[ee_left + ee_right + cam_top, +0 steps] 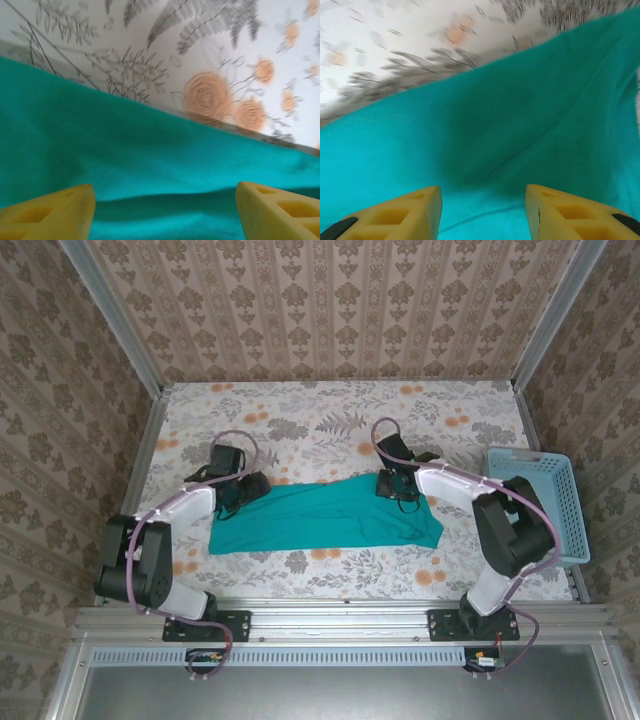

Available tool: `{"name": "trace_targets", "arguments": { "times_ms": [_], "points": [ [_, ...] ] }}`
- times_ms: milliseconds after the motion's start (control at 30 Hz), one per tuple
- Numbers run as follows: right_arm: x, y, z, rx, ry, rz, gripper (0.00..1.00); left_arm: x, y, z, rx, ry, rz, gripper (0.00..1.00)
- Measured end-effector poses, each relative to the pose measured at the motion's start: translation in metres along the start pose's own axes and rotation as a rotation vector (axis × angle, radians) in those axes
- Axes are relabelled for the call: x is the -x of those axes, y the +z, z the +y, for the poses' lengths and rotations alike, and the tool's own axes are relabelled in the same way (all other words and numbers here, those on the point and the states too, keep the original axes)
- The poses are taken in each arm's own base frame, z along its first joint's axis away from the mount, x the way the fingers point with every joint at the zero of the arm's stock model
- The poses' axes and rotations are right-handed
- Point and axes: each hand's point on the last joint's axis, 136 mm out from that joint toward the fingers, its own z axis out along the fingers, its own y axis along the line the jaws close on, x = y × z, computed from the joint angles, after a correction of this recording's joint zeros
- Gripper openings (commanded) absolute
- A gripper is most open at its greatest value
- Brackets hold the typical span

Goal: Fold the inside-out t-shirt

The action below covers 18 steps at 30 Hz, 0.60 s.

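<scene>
- While both arms reached over the table, the inside-out t-shirt lay as a long teal band across the near half of its floral surface. It ran from the left side toward the right and stopped short of the right edge.
- Left gripper: it was placed at the far-left end of the band. Its yellow fingers stood wide apart, with teal fabric spread below and between them and nothing pinched.
- Right gripper: it was placed at the band's far edge, right of centre. Its fingers stood moderately apart, narrower than the left pair, above smooth, faintly creased fabric. No cloth was clamped between them.
- Contact: both pairs of fingertips sat low over the cloth. Whether they pressed on it could not be told.
- Both wrist views were blurred. In each, the shirt's far edge crossed the view, with the table's floral print beyond it.
- Light-blue basket: it stood at the table's right edge, near the shirt's right end but apart from it.
</scene>
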Motion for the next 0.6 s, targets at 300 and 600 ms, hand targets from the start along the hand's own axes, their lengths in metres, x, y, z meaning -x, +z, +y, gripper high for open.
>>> {"name": "trace_targets", "arguments": {
  "times_ms": [300,600],
  "points": [
    [-0.004,0.016,-0.022,0.020,0.129,0.024,0.47,0.020,0.012,0.031,-0.071,-0.153,-0.031,0.71],
    [-0.002,0.016,-0.020,0.030,0.163,0.015,0.46,0.025,0.005,0.042,-0.088,-0.199,-0.058,0.75]
  ]
}}
